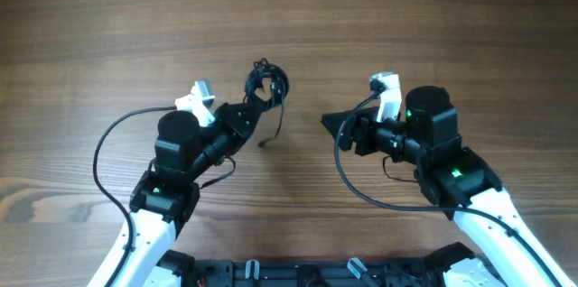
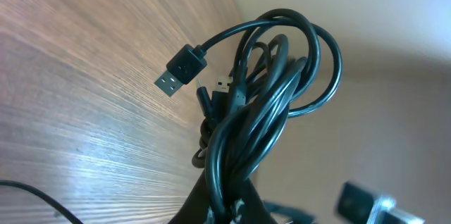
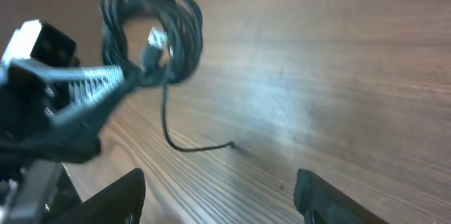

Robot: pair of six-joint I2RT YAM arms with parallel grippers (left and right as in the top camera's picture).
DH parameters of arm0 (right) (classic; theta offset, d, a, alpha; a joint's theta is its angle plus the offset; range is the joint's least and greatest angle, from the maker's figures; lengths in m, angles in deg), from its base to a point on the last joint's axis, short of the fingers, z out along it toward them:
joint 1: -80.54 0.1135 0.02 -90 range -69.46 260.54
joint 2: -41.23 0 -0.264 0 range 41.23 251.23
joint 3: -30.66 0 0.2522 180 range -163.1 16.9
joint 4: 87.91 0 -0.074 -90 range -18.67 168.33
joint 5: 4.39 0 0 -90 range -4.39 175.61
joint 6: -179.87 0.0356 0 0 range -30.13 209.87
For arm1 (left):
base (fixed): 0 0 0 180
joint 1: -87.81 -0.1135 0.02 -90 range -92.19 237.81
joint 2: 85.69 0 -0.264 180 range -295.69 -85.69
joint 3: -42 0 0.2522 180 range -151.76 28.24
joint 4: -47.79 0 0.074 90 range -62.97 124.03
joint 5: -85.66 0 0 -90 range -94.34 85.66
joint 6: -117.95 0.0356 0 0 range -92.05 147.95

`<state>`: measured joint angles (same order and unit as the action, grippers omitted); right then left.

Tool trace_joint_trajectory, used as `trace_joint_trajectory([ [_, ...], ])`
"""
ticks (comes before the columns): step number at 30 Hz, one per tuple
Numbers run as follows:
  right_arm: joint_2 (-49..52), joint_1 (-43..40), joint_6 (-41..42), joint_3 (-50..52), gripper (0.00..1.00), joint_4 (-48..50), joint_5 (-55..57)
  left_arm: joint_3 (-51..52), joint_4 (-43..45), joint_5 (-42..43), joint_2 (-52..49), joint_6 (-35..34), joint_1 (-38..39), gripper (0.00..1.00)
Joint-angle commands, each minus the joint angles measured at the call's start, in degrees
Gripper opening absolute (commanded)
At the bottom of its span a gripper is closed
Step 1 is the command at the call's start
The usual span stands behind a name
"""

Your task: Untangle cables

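Note:
The cables (image 1: 268,82) are a small bundle of thin black cords, looped and knotted, held above the wooden table. My left gripper (image 1: 259,99) is shut on the bundle's lower part. In the left wrist view the cables (image 2: 271,90) loop upward from the jaws (image 2: 229,206), with a USB plug (image 2: 180,69) sticking out left. One loose end (image 1: 275,129) hangs down to the table. My right gripper (image 1: 332,123) is open and empty, to the right of the bundle. In the right wrist view the cables (image 3: 151,30) hang ahead at upper left, and the trailing end (image 3: 201,146) lies on the table.
The wooden table (image 1: 433,25) spans the whole view. The thicker black arm cables (image 1: 104,156) (image 1: 361,188) loop beside each arm. A black base rail (image 1: 307,273) runs along the near edge.

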<state>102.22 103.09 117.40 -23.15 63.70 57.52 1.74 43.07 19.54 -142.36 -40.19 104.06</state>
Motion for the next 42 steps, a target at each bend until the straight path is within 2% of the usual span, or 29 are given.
trace_joint_trajectory([
  [1, 4.3, 3.5, -7.9, 0.2, 0.71, 1.6, -3.0, -0.1, 0.5, 0.2, 0.8, -12.3, -0.4, 0.04],
  [4, 9.7, 8.1, -9.7, 0.2, 0.7, 5.8, -3.1, -0.1, 0.5, 0.0, 0.8, -20.4, -0.4, 0.04],
  [6, 12.4, 9.9, -9.7, 0.2, 0.67, 8.5, -3.1, -0.1, 0.5, 0.0, 0.8, -23.1, -0.4, 0.04],
  [8, 14.9, 11.0, -9.5, 0.2, 0.59, 12.9, -3.1, -0.1, -0.4, 0.1, 0.8, -23.2, -0.4, 0.04],
  [9, 15.8, 11.0, -9.2, 0.2, 0.52, 16.2, -3.1, -0.1, -1.5, 0.1, 0.8, -23.2, -0.2, 0.04],
  [11, 16.5, 11.0, -9.0, 0.2, 0.45, 19.9, -2.9, -0.1, -3.4, 0.6, 0.8, -23.2, -0.2, 0.04],
  [13, 16.5, 11.0, -9.0, 0.2, 0.33, 22.6, -2.9, -0.1, -4.0, 0.7, 0.8, -23.2, -0.2, 0.04],
  [14, 16.5, 11.0, -8.7, 0.2, 0.32, 22.7, -2.9, -0.1, -4.0, 0.7, 0.8, -23.2, -0.2, 0.04],
  [16, 16.5, 11.0, -8.4, 0.2, 0.38, 21.9, -2.9, -0.1, -4.0, 0.7, 0.8, -23.3, -0.2, 0.04],
  [17, 16.5, 11.0, -7.4, 0.2, 0.44, 21.2, -3.0, -0.1, -4.0, 0.7, 0.8, -24.3, -0.2, 0.04],
  [18, 16.5, 11.0, -7.4, 0.2, 0.46, 19.9, -4.2, -0.1, -4.0, 0.7, 0.8, -26.5, -0.2, 0.04],
  [25, 16.8, 11.0, -10.1, 0.3, 0.51, 11.5, -3.8, -0.1, -4.0, 0.5, 0.8, -34.9, -0.2, 0.04],
  [29, 19.1, 11.7, -16.3, 0.3, 0.58, 11.3, -5.0, -0.1, -3.9, 0.4, 0.8, -37.9, -0.2, 0.04],
  [32, 21.6, 14.3, -17.1, 0.3, 0.59, 11.7, -5.0, -0.1, -4.0, 0.4, 0.8, -39.3, -0.2, 0.04],
  [34, 23.4, 16.2, -18.2, 0.3, 0.51, 13.9, -5.0, -0.1, -4.0, 0.4, 0.8, -39.3, -0.2, 0.04],
  [36, 24.2, 16.7, -17.6, 0.3, 0.24, 17.5, -4.7, -0.1, -4.0, 0.5, 0.8, -39.3, -0.2, 0.04],
  [38, 24.0, 16.3, -12.9, 0.3, 0.05, 20.0, -2.3, -0.1, -4.0, 0.5, 0.8, -37.6, -0.2, 0.04],
  [42, 19.5, 12.7, -8.2, -0.5, 0.04, 20.5, -5.7, -0.1, -4.6, 0.3, 0.8, -17.0, -0.2, 0.04],
])
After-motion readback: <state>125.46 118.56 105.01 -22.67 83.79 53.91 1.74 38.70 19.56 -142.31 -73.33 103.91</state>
